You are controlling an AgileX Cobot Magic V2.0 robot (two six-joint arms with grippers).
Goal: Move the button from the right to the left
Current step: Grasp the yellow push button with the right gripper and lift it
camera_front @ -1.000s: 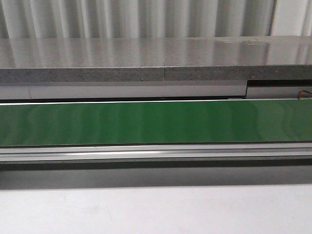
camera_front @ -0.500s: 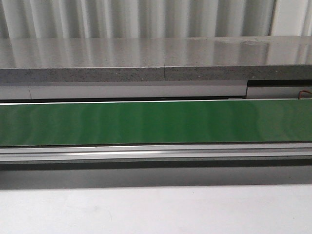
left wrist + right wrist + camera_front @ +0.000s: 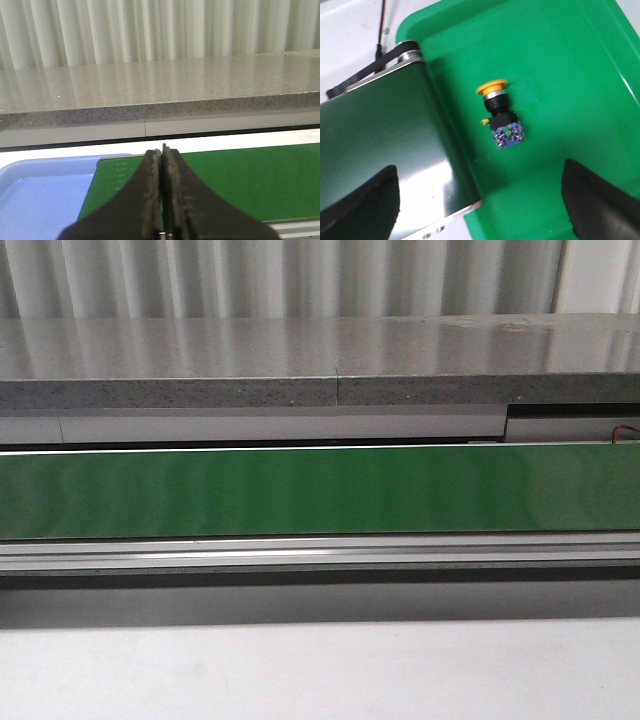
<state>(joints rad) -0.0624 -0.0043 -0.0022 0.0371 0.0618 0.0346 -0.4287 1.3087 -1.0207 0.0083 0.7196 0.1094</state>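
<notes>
Green conveyor belt (image 3: 320, 490) runs bare. Green tray (image 3: 560, 60) on the right holds the button (image 3: 501, 116), lying on its side, untouched. Right gripper (image 3: 480, 210) spread wide above it; left gripper (image 3: 162, 200) pinched closed, empty. Everything's left to do.

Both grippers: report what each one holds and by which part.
Nothing is held. The left gripper is shut on itself, empty. The right gripper is open above the button, which lies untouched in the green tray.
</notes>
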